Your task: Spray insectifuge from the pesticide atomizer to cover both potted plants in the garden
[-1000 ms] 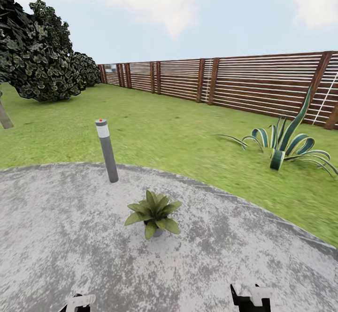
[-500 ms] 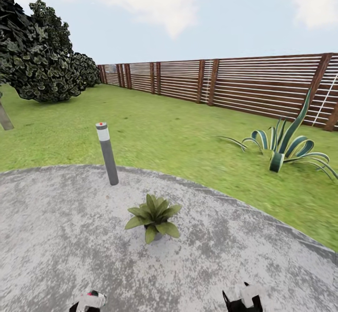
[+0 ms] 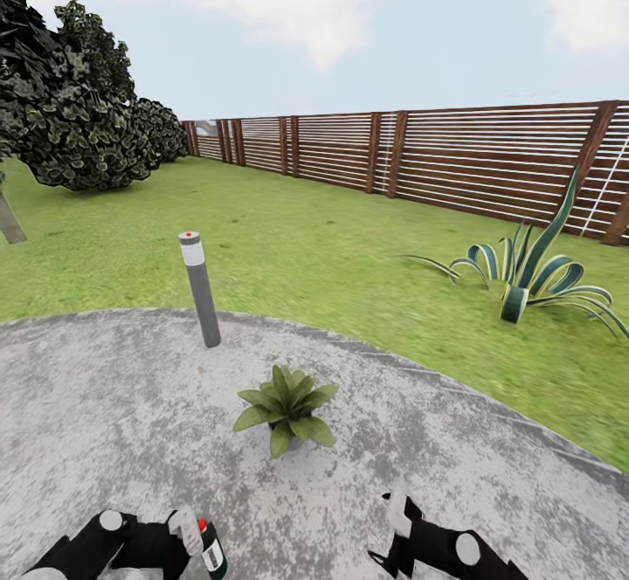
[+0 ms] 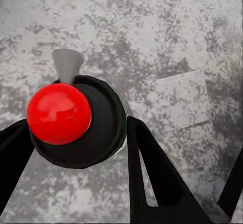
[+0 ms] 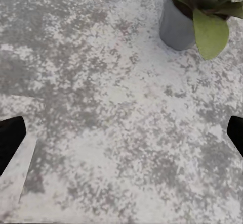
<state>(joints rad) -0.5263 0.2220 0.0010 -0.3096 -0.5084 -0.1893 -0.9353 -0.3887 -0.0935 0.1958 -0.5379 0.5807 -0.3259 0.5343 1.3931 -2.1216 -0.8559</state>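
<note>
Here I face the patio (image 3: 105,405), one potted plant (image 3: 285,407) at its middle. Just short of the plant, my left claw (image 3: 194,538) pinches the spray bottle (image 3: 210,548) round its body: light, stiff, probably slick. Right claw (image 3: 397,519) spread, empty.

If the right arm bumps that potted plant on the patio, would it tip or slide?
The potted plant probably tips fairly easily: its leaves spread wider than the small grey pot. On the rough stone patio it would likely catch rather than slide. The leaves look bendy.
</note>
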